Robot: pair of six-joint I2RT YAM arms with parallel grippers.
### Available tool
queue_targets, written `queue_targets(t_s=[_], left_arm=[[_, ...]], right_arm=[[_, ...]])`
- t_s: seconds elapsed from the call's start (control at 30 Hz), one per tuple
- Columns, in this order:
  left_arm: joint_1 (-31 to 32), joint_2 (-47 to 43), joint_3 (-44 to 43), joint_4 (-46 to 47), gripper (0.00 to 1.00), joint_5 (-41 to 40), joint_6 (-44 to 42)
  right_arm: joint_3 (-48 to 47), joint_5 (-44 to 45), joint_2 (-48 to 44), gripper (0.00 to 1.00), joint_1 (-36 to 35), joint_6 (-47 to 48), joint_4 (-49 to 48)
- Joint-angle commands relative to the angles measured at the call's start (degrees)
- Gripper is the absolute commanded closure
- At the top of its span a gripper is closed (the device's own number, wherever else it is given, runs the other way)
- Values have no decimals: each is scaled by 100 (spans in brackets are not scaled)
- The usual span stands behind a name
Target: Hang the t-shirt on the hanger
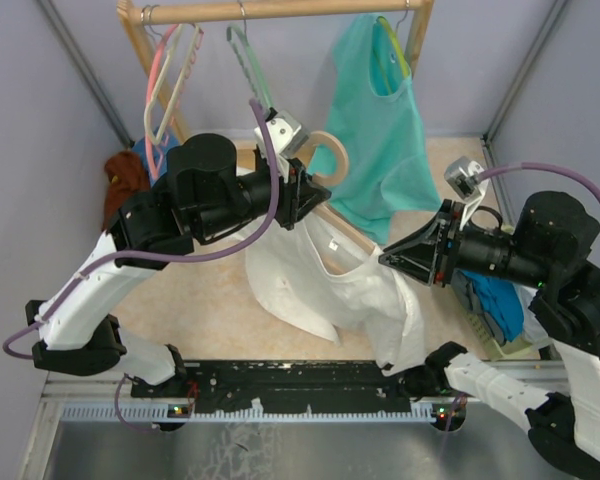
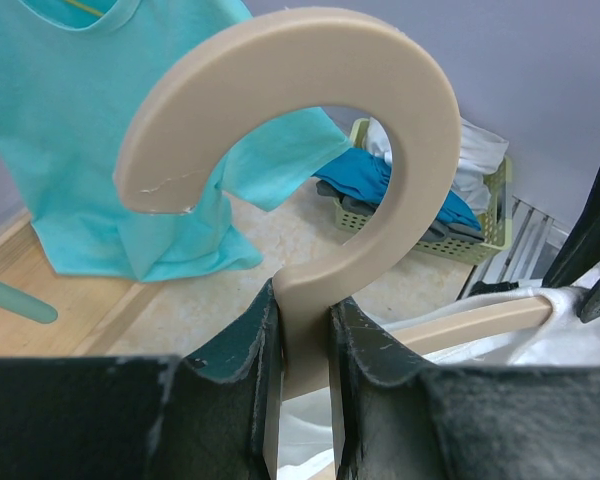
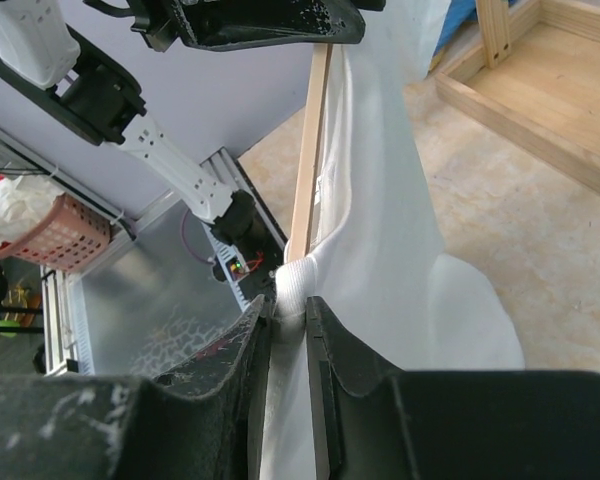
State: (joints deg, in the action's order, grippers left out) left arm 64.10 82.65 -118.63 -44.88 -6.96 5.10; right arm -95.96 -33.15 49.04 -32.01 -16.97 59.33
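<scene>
My left claw (image 2: 305, 310) is clamped tight on the hanger (image 2: 420, 110). I hold it by the thin neck, just under its big round hook. The hook sticks up right above my fingers (image 2: 240, 350). It is tan and smooth, with a small scuffed spot at its tip.

The t-shirt (image 1: 320, 285) is white and crinkly. It hangs down below my left claw (image 1: 300, 195), in the space between my two claws. Some of the white cloth (image 2: 580, 340) lies over the hanger's arm, just to the right of my left fingers.

My right claw (image 3: 290, 305) is pinched on the t-shirt (image 3: 390, 230). A rolled edge of the cloth sits right between its two fingers (image 3: 325, 350). The hanger's long straight arm (image 3: 310, 150) runs away from that claw, touching the edge of the cloth. At the far end of it I see my left claw.

Behind my left claw a teal top (image 1: 380, 130) hangs on a wooden rail (image 1: 280, 10). Past the hook, to the right, a green basket (image 2: 490, 215) holds blue clothes.
</scene>
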Motion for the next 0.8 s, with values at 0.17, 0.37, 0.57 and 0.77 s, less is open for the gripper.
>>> queue_targets(t_s=[0.17, 0.37, 0.57, 0.77], left_arm=[[-11, -10, 2, 502, 94, 137, 26], [-11, -45, 69, 514, 94, 130, 31], [-11, -43, 84, 510, 94, 109, 14], [-11, -43, 101, 520, 94, 108, 10]], right_arm=[[-54, 104, 71, 99, 15, 70, -255], [-53, 157, 36, 81, 13, 63, -402], [42, 89, -9, 78, 12, 8, -543], [26, 113, -5, 89, 15, -8, -567]])
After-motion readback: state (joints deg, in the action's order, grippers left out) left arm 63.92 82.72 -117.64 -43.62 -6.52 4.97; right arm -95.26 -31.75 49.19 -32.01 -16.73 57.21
